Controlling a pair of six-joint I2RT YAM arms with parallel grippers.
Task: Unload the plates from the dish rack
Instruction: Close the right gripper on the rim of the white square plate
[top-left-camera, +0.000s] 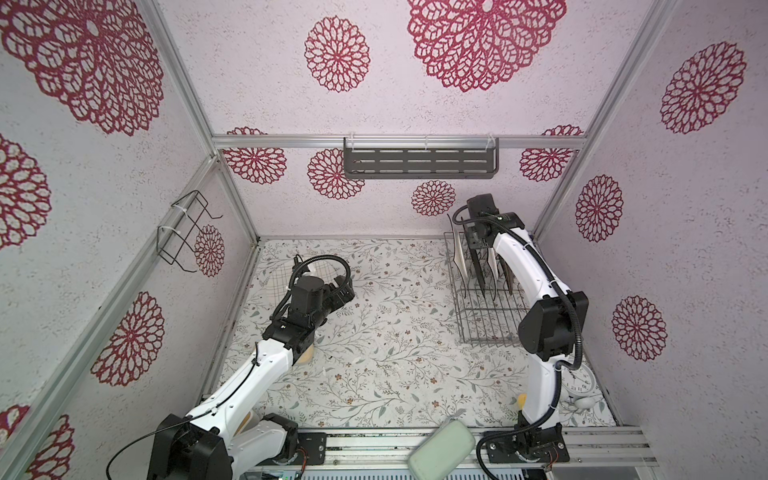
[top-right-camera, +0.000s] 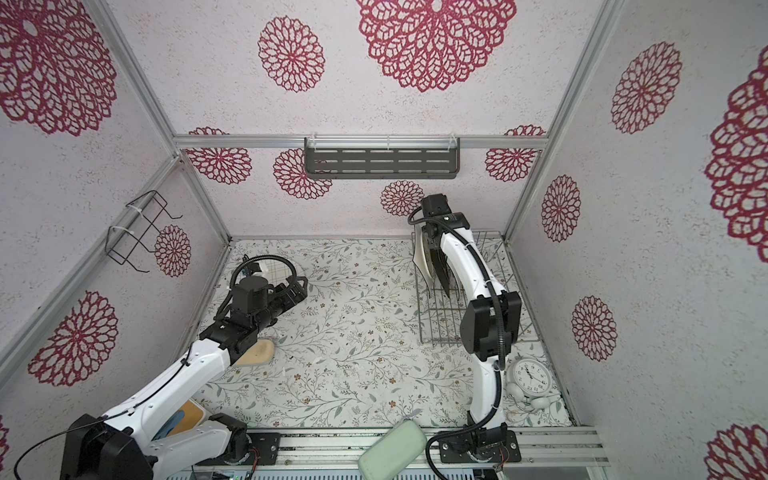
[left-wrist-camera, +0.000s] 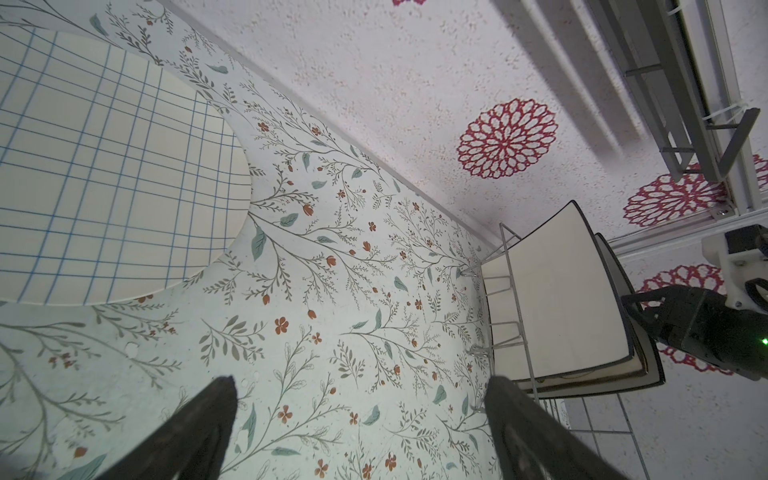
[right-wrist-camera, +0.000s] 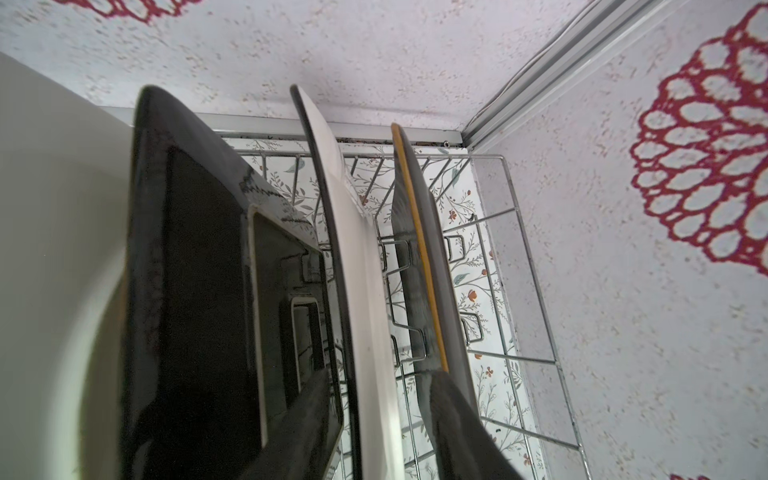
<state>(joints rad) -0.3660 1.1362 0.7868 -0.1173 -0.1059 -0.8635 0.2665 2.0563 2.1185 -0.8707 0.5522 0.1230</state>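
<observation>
From overhead, both top views share the whole floral-print tabletop (top-left-camera: 395, 353). The left wrist camera sees the silver wire dish rack (left-wrist-camera: 515, 291) from afar, the right wrist one close up.

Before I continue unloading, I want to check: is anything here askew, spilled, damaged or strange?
I see nothing broken or spilled. The plates in the dish rack stand on edge, and the round grid plate lies flat on the table. Only the pale green pad looks odd: it lies askew across the front rail.
</observation>
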